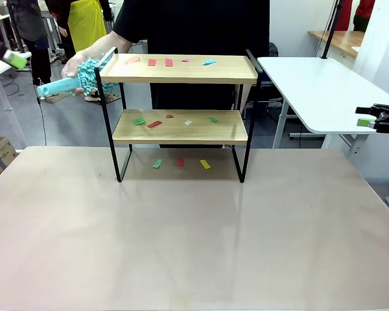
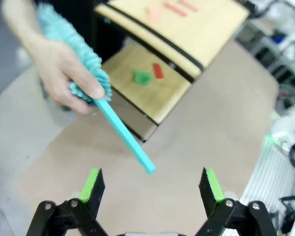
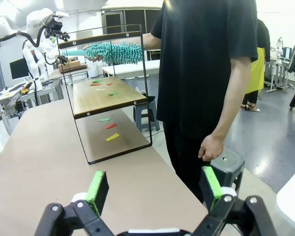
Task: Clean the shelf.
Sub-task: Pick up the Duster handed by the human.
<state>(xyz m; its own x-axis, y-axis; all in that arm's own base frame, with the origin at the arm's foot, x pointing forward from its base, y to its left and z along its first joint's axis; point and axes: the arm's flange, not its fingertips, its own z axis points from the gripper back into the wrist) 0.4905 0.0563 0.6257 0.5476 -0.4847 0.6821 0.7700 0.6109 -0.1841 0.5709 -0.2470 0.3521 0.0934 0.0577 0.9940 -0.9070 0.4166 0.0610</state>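
The shelf (image 1: 181, 69) stands mid-table, two wooden boards in a black frame. Small coloured paper scraps (image 1: 159, 62) lie on its top board, on its lower board and on the table beneath it. A person behind it holds a teal fluffy duster (image 1: 84, 76) at the shelf's left end, handle pointing left. My left gripper (image 1: 11, 57) hangs open at the far left, just beyond the handle tip. In the left wrist view the duster (image 2: 123, 132) points between my open left gripper (image 2: 152, 189) fingers, apart from them. My right gripper (image 1: 366, 116) is open and holds nothing at the far right; in its wrist view the shelf (image 3: 108, 96) stands up and to the left of its fingers.
A white side table (image 1: 318, 91) stands at the back right, under my right gripper. The person's other hand (image 3: 210, 147) hangs beside a grey stool (image 3: 226, 164). The brown tabletop (image 1: 194, 233) in front of the shelf is bare.
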